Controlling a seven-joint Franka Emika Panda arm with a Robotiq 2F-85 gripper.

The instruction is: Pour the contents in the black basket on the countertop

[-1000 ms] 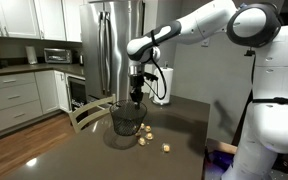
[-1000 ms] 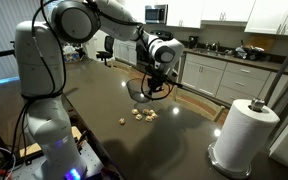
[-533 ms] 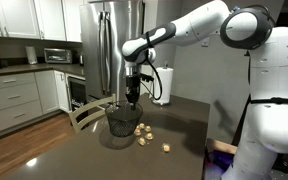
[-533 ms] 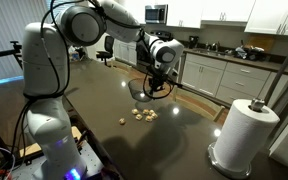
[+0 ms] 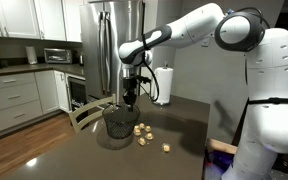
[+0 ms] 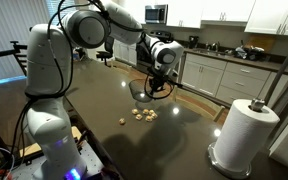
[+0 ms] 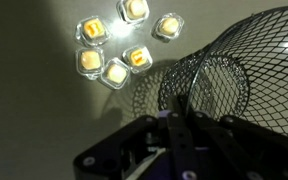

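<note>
In an exterior view, we see the gripper [image 5: 130,100] pointing down at a tilt with its jaws closed narrow on the rim of the black basket [image 5: 116,122]. The basket hangs upright, low over the countertop [image 5: 74,158]. Compared with a second ago, arm and basket have slid a little sideways, away from the contents [image 5: 141,131]. These now lie bare on the dark surface just beside the basket, with one stray lump [image 5: 167,148] farther toward the counter's near edge. From the opposite side, in an exterior view, the black basket [image 6: 147,90] under the gripper [image 6: 156,79] has hardly shifted. The contents [image 6: 142,114] sit as a small cluster on the countertop [image 6: 84,110], with one lump apart, all of them well away from the paper towel roll [image 6: 247,135]. In the wrist view, the gripper [image 7: 178,108] comes up from the bottom edge, one dark finger laid against the mesh rim. The black basket [image 7: 239,70] fills the right side, and through its wires we can make out nothing inside. Six lumps of the contents [image 7: 114,72] lie close together on the countertop [image 7: 34,110], outside the mesh and not touching it. We judge the pour itself done: the lumps are out and the basket is drawing clear. What remains is at most to set the empty basket down and let go.
</note>
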